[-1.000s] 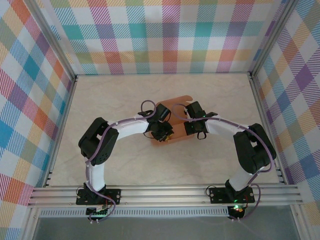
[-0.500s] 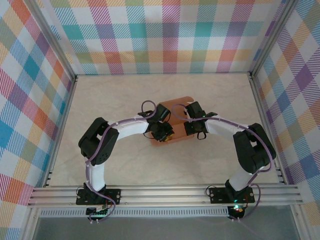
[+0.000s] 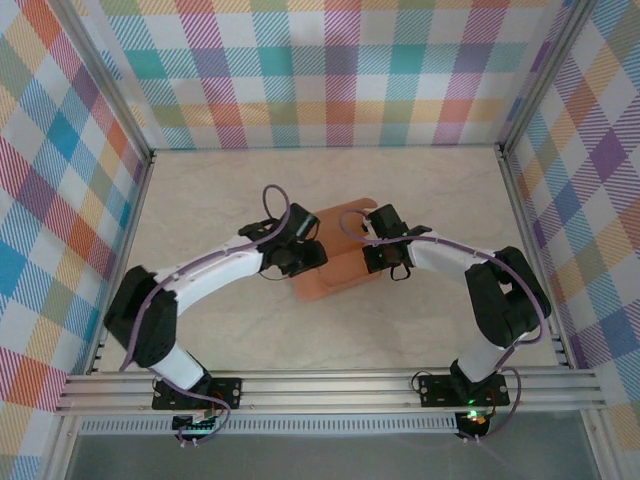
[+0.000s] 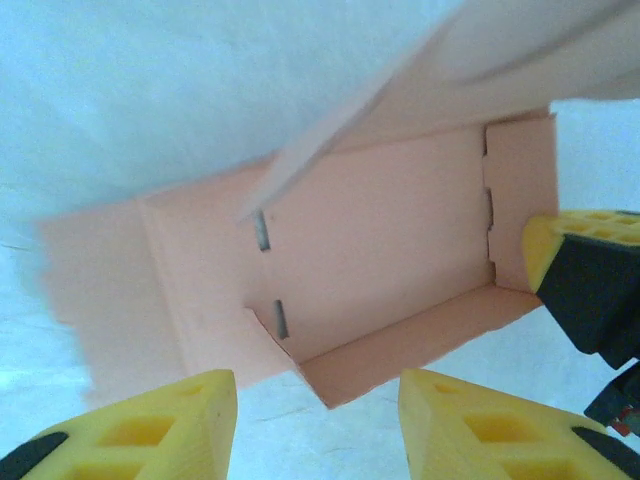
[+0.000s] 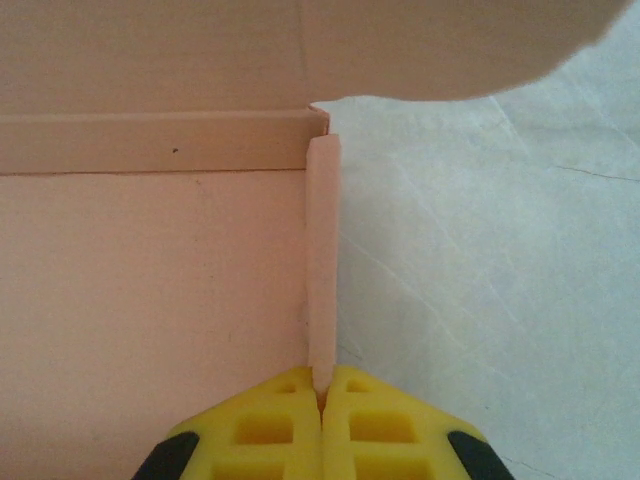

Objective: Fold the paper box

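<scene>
Gripper R [image 5: 322, 388] tight on paper box [image 5: 150, 280] wall

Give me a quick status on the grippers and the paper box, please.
Left gripper open, hovering over the paper box. Right gripper shut on its side wall. Box partly folded. Nothing in the way.

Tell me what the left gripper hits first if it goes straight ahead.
The left gripper would likely meet the box first, at its near wall, though depth is unclear.
</scene>
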Robot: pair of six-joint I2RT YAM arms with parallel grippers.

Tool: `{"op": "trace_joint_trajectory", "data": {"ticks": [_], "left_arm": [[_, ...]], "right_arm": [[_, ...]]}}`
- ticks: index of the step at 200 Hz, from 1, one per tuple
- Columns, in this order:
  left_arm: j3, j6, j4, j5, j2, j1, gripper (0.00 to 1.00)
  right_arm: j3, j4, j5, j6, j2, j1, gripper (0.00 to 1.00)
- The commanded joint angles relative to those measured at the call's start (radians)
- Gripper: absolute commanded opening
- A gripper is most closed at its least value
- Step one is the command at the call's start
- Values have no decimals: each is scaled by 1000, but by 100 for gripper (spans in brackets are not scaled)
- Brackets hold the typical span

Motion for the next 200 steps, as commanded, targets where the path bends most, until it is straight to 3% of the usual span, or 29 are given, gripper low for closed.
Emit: {"op": "trace_joint_trajectory", "data": {"ticks": [1, 30, 63, 125, 200], "left_arm": [[-75, 29, -27, -108, -70, 71, 46], [-163, -88, 13, -131, -103, 164, 41], [-183, -165, 137, 37, 24, 255, 32], [-62, -153, 233, 196, 251, 246, 16], [-47, -138, 236, 293, 239, 182, 12]], "right_arm": [[9, -3, -23, 4, 3, 5, 0], [10, -4, -23, 12, -1, 5, 0], [7, 2, -39, 28, -7, 6, 0], [-5, 7, -45, 36, -20, 6, 0], [8, 20, -55, 44, 6, 6, 0]]}}
